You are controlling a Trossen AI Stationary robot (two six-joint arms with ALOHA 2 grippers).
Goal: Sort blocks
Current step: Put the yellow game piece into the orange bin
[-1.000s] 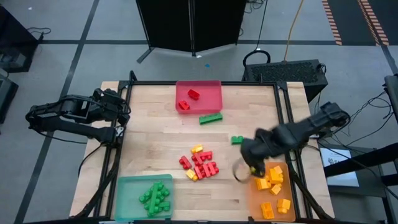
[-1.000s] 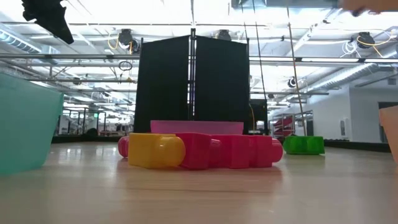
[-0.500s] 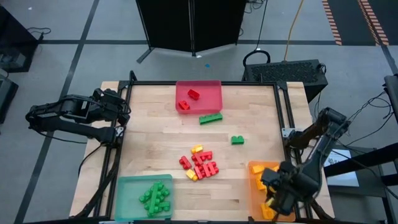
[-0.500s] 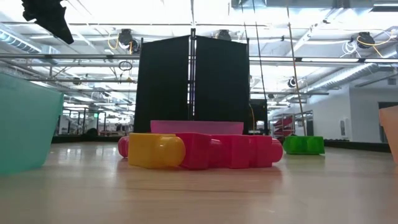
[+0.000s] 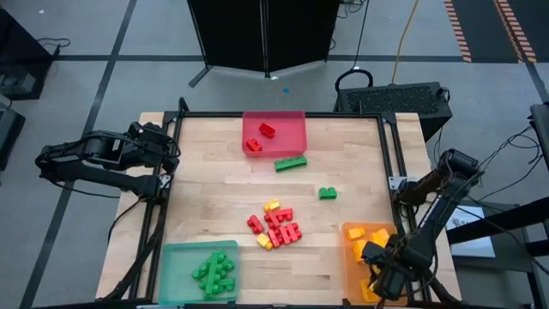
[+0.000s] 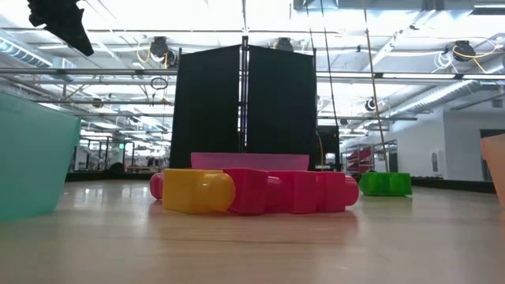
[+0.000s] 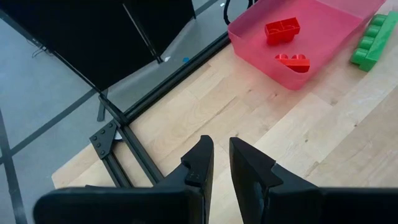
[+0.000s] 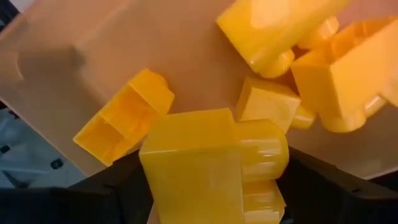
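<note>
My right gripper [image 5: 383, 276] hangs over the orange tray [image 5: 353, 233] at the table's near right corner, opening to let go of a yellow block [image 8: 211, 168]. Other yellow blocks [image 8: 124, 115] lie in that tray below it. A heap of red and yellow blocks [image 5: 274, 227] rests on the table's middle, and the low view shows the heap's yellow block [image 6: 197, 192] in front. One small green block [image 5: 328, 193] and one long green block [image 5: 291, 162] lie farther back. My left gripper [image 7: 221, 152] waits at the table's left edge, open by a narrow gap. My right gripper is letting go of the yellow block [image 8: 186, 180] between its two fingers [image 8: 118, 180], one on each flat side, coming from above and pointing down. The block's studs [image 8: 264, 149] stick out sideways. It is lifted clear above the tray's floor.
The red tray [image 5: 296, 120] at the far edge holds two red blocks [image 7: 283, 29]. The green tray [image 5: 171, 257] at the near left corner holds several green blocks [image 5: 214, 270]. Bare wood lies between the heap and the trays. A black frame runs round the table.
My right gripper has swung from the table's right middle toward the near right corner, carrying the yellow block, and now hovers over the orange tray. Over the last half second it has barely shifted. The blocks on the table have stayed put.
</note>
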